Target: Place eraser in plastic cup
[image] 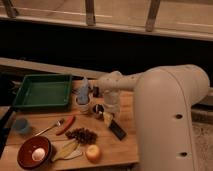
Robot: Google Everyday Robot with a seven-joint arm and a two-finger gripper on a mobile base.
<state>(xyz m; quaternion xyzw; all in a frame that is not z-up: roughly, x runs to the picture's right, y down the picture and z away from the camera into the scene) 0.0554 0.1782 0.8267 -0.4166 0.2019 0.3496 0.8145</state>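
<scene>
Wooden table [116, 151]: gripper [106, 116] hangs mid-frame, jaws spread, nothing held. Plastic cup [21, 126] sits far left. Grasp, carry and drop all pending.

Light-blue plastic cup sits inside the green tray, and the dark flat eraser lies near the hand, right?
No. Camera view: the light-blue plastic cup stands on the wooden table before the green tray, not inside. The dark flat block is part of the hand itself.
</scene>
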